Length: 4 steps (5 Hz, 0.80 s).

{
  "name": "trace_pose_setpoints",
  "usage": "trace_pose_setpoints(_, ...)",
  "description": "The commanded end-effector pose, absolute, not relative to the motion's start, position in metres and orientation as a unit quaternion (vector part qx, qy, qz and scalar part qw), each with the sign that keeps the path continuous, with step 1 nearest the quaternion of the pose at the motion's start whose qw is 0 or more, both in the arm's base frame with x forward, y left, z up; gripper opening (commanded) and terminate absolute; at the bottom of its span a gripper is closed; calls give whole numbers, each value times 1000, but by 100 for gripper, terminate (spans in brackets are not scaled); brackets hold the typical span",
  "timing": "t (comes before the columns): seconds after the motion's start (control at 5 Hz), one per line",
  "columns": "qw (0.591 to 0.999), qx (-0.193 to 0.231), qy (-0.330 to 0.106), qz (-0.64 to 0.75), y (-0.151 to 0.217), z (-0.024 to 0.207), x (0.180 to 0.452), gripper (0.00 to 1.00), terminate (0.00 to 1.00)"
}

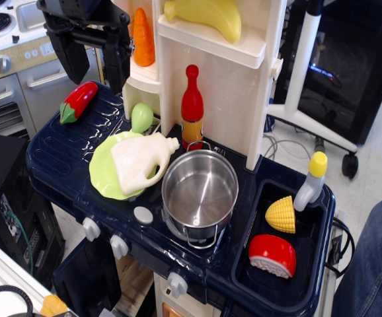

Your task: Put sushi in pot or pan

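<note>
The sushi (271, 255), red domed top over a white ribbed base, lies in the dark blue sink (310, 264) at the front right. The shiny steel pot (199, 193) stands empty in the middle of the toy kitchen counter, left of the sink. My gripper (95, 69) hangs at the top left, above the counter's back left part, far from both. Its two black fingers stand apart and hold nothing.
A yellow corn cob (281, 214) and a faucet (310, 181) are in the sink. A lime-green plate (109, 168) carries a cream jug (140, 161). A red chili (77, 102), a green fruit (142, 117), a red bottle (191, 109), a carrot (143, 36) and a banana (207, 16) sit around.
</note>
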State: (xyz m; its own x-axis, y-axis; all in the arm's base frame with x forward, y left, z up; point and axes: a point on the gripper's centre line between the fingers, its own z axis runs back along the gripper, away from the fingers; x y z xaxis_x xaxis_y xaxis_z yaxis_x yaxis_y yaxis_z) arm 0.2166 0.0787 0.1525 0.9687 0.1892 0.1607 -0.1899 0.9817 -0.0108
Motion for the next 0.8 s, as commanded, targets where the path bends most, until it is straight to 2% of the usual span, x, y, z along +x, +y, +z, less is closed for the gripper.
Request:
trace_pose_setpoints(0.0,992,2,-81,96,79,152,217,100,0)
trace_pose_setpoints(0.2,993,39,-109,32,29,163,219,100,0)
trace_pose_setpoints(0.4,993,6,-71,-91,-21,176,219,100,0)
trace_pose_setpoints(0.6,972,56,-75,-217,-72,167,220,100,0)
